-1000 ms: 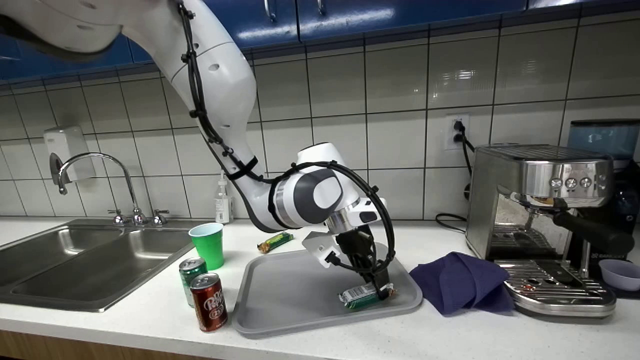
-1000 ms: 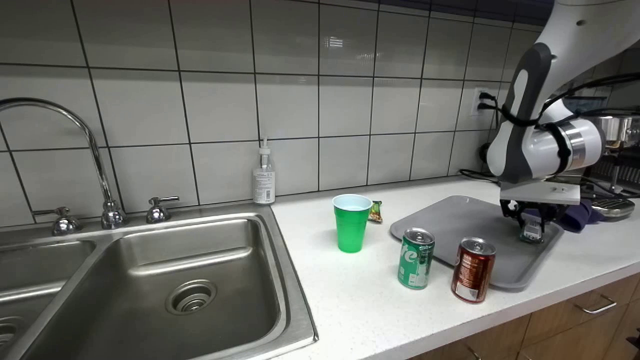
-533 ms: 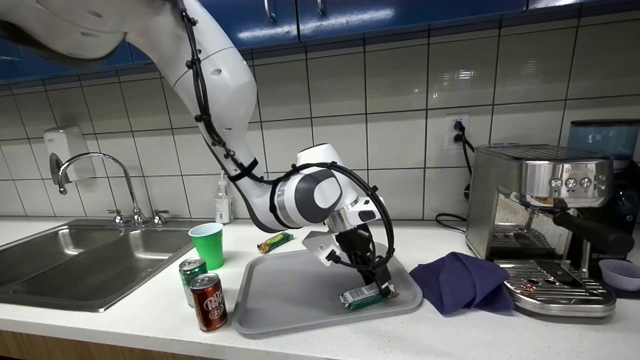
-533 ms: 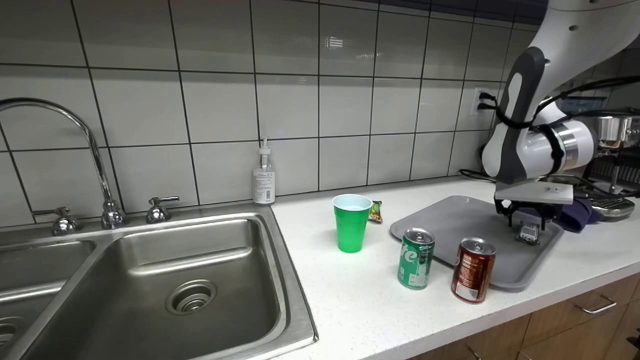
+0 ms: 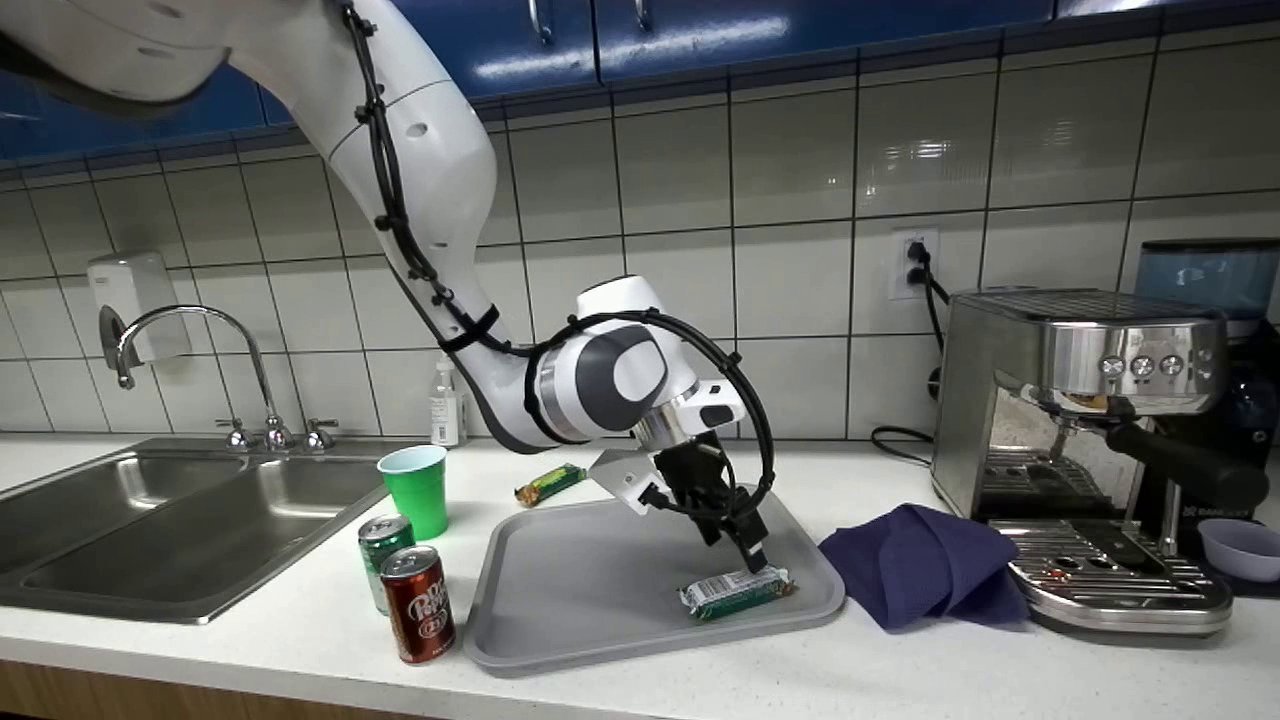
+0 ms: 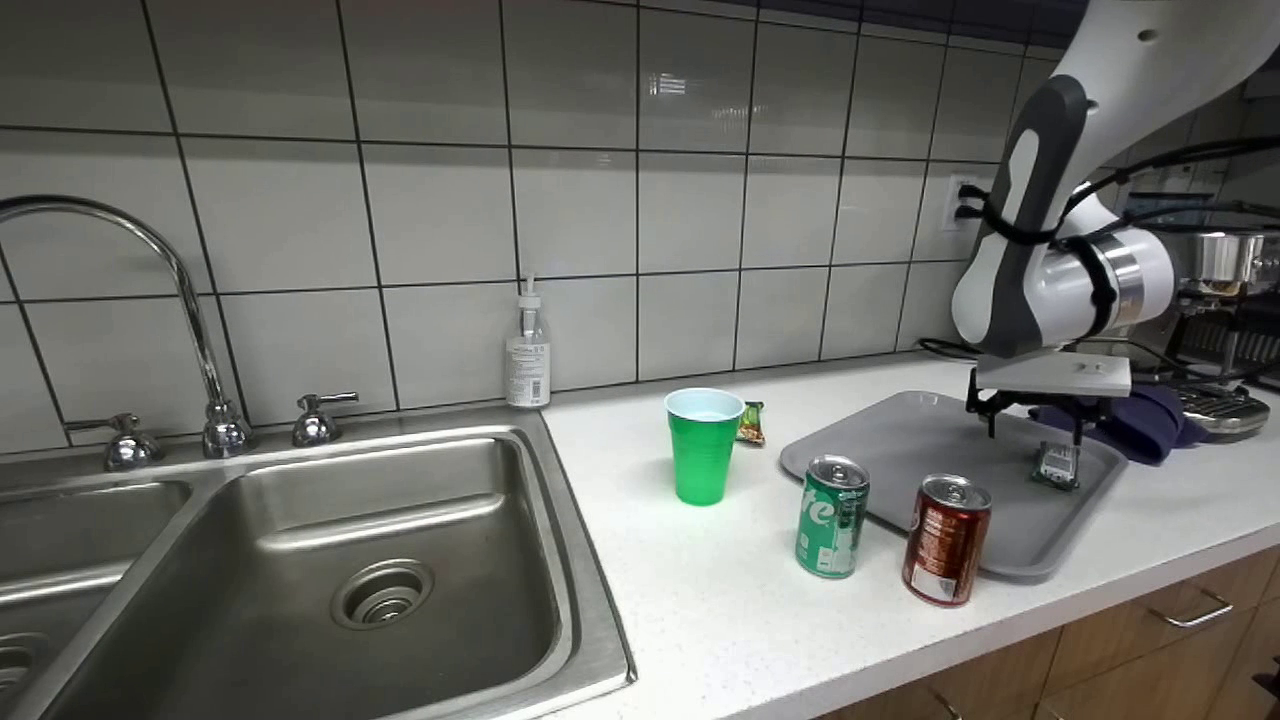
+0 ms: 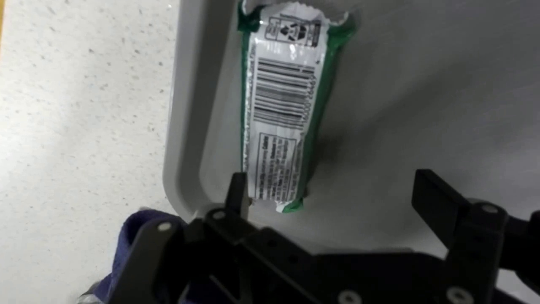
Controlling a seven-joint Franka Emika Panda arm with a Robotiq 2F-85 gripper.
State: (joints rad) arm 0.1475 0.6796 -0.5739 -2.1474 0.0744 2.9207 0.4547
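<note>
In an exterior view, the camera faced the tiled wall [image 5: 800, 280] across the worktop [image 5: 900, 670], far enough back to catch the espresso machine [image 5: 1060, 350]. In an exterior view, it looked slantwise along the wall from close by the double-bowl sink [image 6: 480, 620]. Both exterior views shared the grey tray [image 5: 590, 590]; the wrist view looked steeply down on it, near, past the claw [image 7: 329, 185].

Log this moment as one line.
tool: open, holding nothing | wrapped bar: lying flat on gray tray | Dr Pepper can: upright beside tray
</note>
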